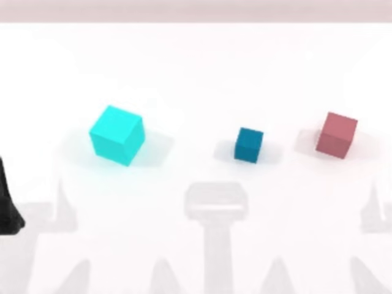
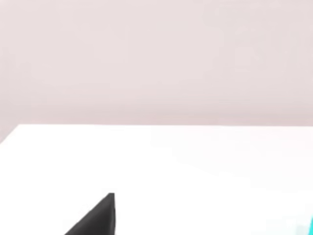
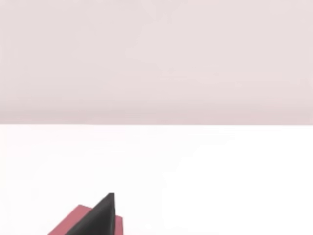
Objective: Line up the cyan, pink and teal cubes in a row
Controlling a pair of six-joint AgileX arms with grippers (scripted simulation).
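Three cubes stand apart on the white table in the top view. The large cyan cube (image 1: 116,135) is at the left, the small teal cube (image 1: 248,144) right of centre, and the pink cube (image 1: 337,135) at the far right. My left arm (image 1: 7,208) shows as a dark shape at the left edge, well clear of the cyan cube. In the left wrist view a dark part of my left gripper (image 2: 98,220) shows, with a sliver of the cyan cube (image 2: 311,226) at the frame's edge. In the right wrist view my right gripper (image 3: 100,215) partly covers the pink cube (image 3: 71,223). The right arm is out of the top view.
The table's far edge (image 1: 196,23) meets a pale pink wall. Faint grey shadows of the arms lie along the near part of the table (image 1: 215,202). Wide gaps of bare white surface separate the cubes.
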